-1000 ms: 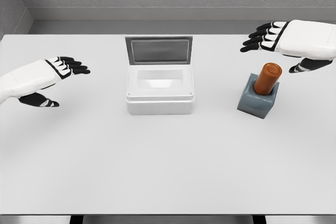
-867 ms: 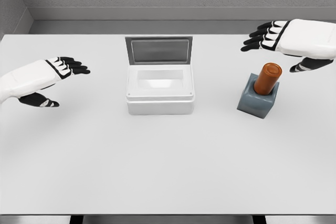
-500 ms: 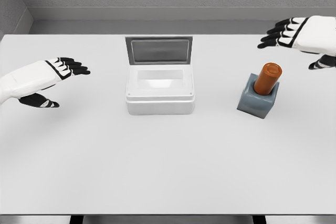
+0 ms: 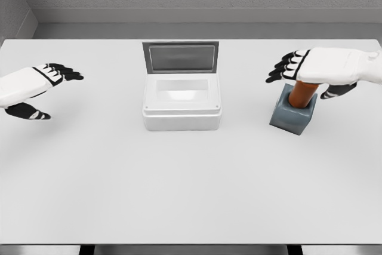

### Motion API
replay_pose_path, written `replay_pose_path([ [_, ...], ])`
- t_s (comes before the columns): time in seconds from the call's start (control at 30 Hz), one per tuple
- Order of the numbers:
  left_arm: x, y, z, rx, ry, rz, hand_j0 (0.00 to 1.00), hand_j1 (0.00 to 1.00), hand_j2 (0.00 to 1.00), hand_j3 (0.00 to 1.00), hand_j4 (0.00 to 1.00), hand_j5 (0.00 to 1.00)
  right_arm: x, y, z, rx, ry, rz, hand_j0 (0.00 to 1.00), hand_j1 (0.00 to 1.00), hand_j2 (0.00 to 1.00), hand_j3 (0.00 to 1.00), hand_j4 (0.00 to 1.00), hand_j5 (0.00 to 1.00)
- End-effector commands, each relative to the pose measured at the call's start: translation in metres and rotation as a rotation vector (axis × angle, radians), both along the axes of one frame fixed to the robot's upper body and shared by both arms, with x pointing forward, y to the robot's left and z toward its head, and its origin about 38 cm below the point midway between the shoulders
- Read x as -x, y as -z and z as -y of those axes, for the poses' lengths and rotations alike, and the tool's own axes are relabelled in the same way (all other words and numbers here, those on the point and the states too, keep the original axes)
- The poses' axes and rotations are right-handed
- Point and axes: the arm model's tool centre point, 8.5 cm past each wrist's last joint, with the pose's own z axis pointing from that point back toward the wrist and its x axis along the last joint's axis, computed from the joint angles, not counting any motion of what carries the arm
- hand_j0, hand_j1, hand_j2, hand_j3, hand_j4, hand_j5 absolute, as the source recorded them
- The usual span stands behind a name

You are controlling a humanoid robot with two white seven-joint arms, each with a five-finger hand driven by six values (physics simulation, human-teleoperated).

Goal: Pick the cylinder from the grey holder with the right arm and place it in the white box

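Note:
The orange-brown cylinder [image 4: 301, 93] stands upright in the grey holder [image 4: 290, 117] at the table's right. My right hand [image 4: 305, 77] hovers flat over the cylinder's top and hides it. Its fingers [image 4: 280, 70] stretch out to the left and its thumb [image 4: 335, 92] hangs to the right of the cylinder; the hand is open and grips nothing. The white box [image 4: 182, 108] sits at the table's middle with its lid [image 4: 180, 57] raised behind it. My left hand [image 4: 43, 86] floats open at the far left.
The white table [image 4: 179, 183] runs wide in front of the box and holder. A grey wall rises behind the table's far edge.
My right hand first drew back to the right, then came down and left over the cylinder's top. My left hand slid a little further left. Cylinder, holder and box stayed put.

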Motion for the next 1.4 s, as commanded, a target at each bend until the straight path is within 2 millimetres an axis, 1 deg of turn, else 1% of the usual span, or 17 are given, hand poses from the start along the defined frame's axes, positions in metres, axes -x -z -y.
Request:
replay_pose_path([
  [0.0,-0.001,0.0,-0.003,0.006,-0.012,-0.001,1.0,1.0,1.0,1.0,1.0,1.0,-0.008,0.011,0.0,-0.002,0.02,-0.017,1.0,1.0,1.0,1.0,1.0,1.0],
  [0.23,-0.003,0.0,-0.01,0.0,-0.033,-0.005,1.0,1.0,1.0,1.0,1.0,1.0,-0.011,0.011,0.005,-0.002,0.036,-0.019,1.0,1.0,1.0,1.0,1.0,1.0],
  [0.47,-0.003,0.0,-0.01,0.001,-0.032,-0.005,1.0,1.0,1.0,1.0,1.0,1.0,-0.012,0.012,0.007,-0.002,0.046,-0.022,1.0,1.0,1.0,1.0,1.0,1.0],
  [0.5,-0.003,0.0,-0.008,0.006,-0.028,-0.005,1.0,1.0,1.0,1.0,1.0,1.0,-0.012,0.012,0.007,-0.002,0.046,-0.022,1.0,1.0,1.0,1.0,1.0,1.0],
  [0.57,-0.009,-0.013,0.008,0.036,0.01,0.038,1.0,1.0,1.0,1.0,1.0,1.0,-0.014,0.013,0.01,-0.004,0.057,-0.026,1.0,1.0,1.0,1.0,1.0,1.0],
  [0.6,-0.01,-0.011,0.007,0.061,-0.002,0.032,1.0,1.0,1.0,1.0,1.0,1.0,-0.015,0.013,0.012,-0.005,0.063,-0.027,1.0,1.0,1.0,1.0,1.0,1.0],
  [0.63,-0.013,-0.007,-0.005,0.12,-0.051,0.002,1.0,1.0,1.0,1.0,1.0,1.0,-0.015,0.014,0.013,-0.005,0.066,-0.028,1.0,1.0,1.0,1.0,1.0,1.0],
  [0.67,-0.017,0.008,-0.032,0.199,-0.152,-0.061,1.0,1.0,1.0,1.0,1.0,1.0,-0.017,0.015,0.016,-0.004,0.076,-0.031,1.0,1.0,1.0,1.0,1.0,1.0],
  [0.7,-0.019,0.012,-0.035,0.239,-0.171,-0.089,1.0,1.0,1.0,1.0,1.0,1.0,-0.017,0.016,0.016,-0.005,0.08,-0.034,1.0,1.0,1.0,1.0,1.0,1.0],
  [0.77,-0.02,0.021,-0.024,0.28,-0.156,-0.13,1.0,1.0,1.0,1.0,1.0,1.0,-0.017,0.017,0.016,-0.004,0.079,-0.036,1.0,1.0,1.0,1.0,1.0,1.0],
  [0.8,-0.021,0.019,-0.023,0.282,-0.153,-0.128,1.0,1.0,1.0,1.0,1.0,1.0,-0.017,0.017,0.016,-0.003,0.079,-0.037,1.0,1.0,1.0,1.0,1.0,1.0],
  [0.9,-0.026,0.028,-0.004,0.293,-0.116,-0.148,1.0,1.0,1.0,1.0,1.0,1.0,-0.017,0.018,0.016,-0.003,0.079,-0.038,0.83,0.83,0.83,0.83,0.83,0.83],
  [1.0,-0.031,0.032,0.0,0.323,-0.122,-0.169,1.0,1.0,1.0,1.0,1.0,1.0,-0.017,0.019,0.015,-0.004,0.078,-0.04,0.71,0.71,0.71,0.71,0.71,0.71],
  [1.13,-0.035,0.032,0.004,0.312,-0.102,-0.209,1.0,1.0,1.0,1.0,1.0,1.0,-0.016,0.019,0.015,-0.002,0.077,-0.04,0.62,0.62,0.62,0.62,0.62,0.62],
  [1.2,-0.036,0.036,0.013,0.299,-0.078,-0.228,1.0,1.0,1.0,1.0,1.0,1.0,-0.016,0.019,0.015,-0.003,0.077,-0.041,0.56,0.56,0.56,0.56,0.56,0.56],
  [1.3,-0.041,0.027,0.019,0.24,-0.032,-0.267,1.0,1.0,1.0,1.0,1.0,1.0,-0.016,0.019,0.015,-0.003,0.077,-0.041,0.54,0.54,0.54,0.54,0.54,0.54],
  [1.37,-0.044,0.028,0.03,0.243,-0.007,-0.277,1.0,1.0,1.0,1.0,1.0,1.0,-0.016,0.018,0.015,-0.005,0.076,-0.04,0.48,0.48,0.48,0.48,0.48,0.48],
])
